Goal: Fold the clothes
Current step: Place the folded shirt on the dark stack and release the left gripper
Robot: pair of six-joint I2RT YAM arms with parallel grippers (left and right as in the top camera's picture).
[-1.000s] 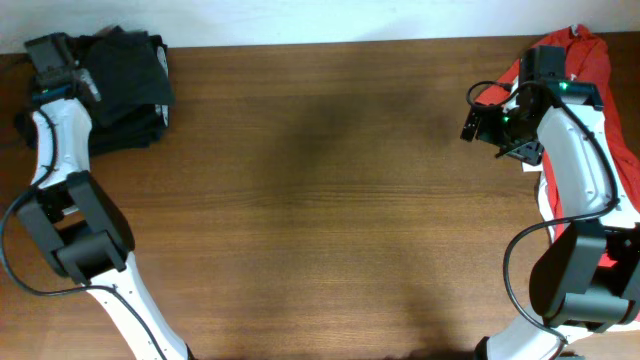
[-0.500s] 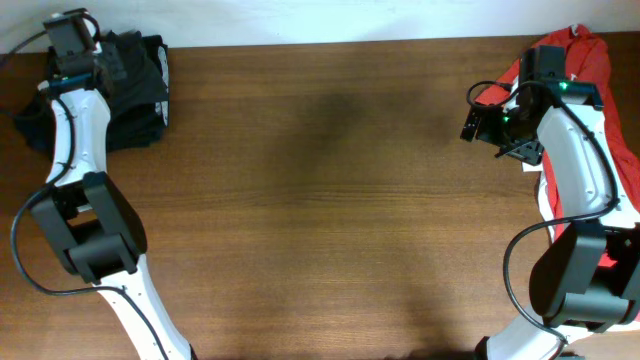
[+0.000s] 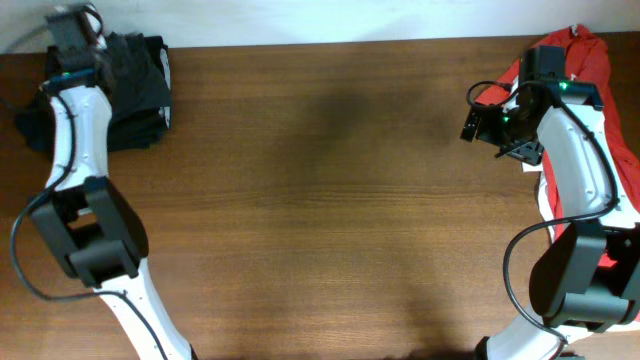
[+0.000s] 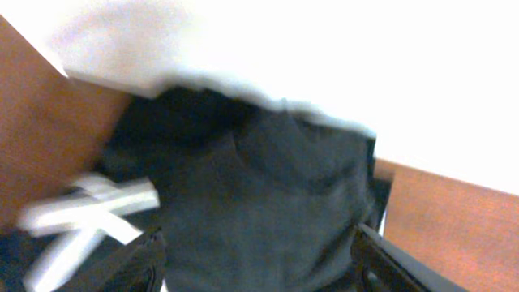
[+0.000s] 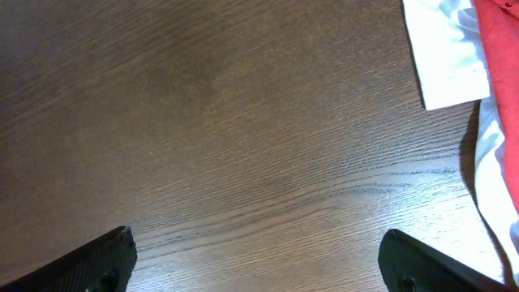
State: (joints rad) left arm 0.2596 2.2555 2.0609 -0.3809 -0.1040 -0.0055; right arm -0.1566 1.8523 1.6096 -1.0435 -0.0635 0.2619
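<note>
Clothes (image 3: 135,85): dark heap directly below and ahead of left gripper (image 4: 258,264), jaws spread wide, nothing pinched. Long axis unclear, too blurred; possibly more than one dark garment. Right gripper (image 5: 259,264) well apart from heap, over bare table (image 3: 330,200), jaws wide, empty, red T-shirt (image 3: 590,60) just to its right. Count: one dark heap, one red T-shirt. Left arm nearer.

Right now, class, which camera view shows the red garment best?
Overhead: the red garment lies at the far right, partly under the right arm. Right wrist catches only its edge; left wrist shows none.
</note>
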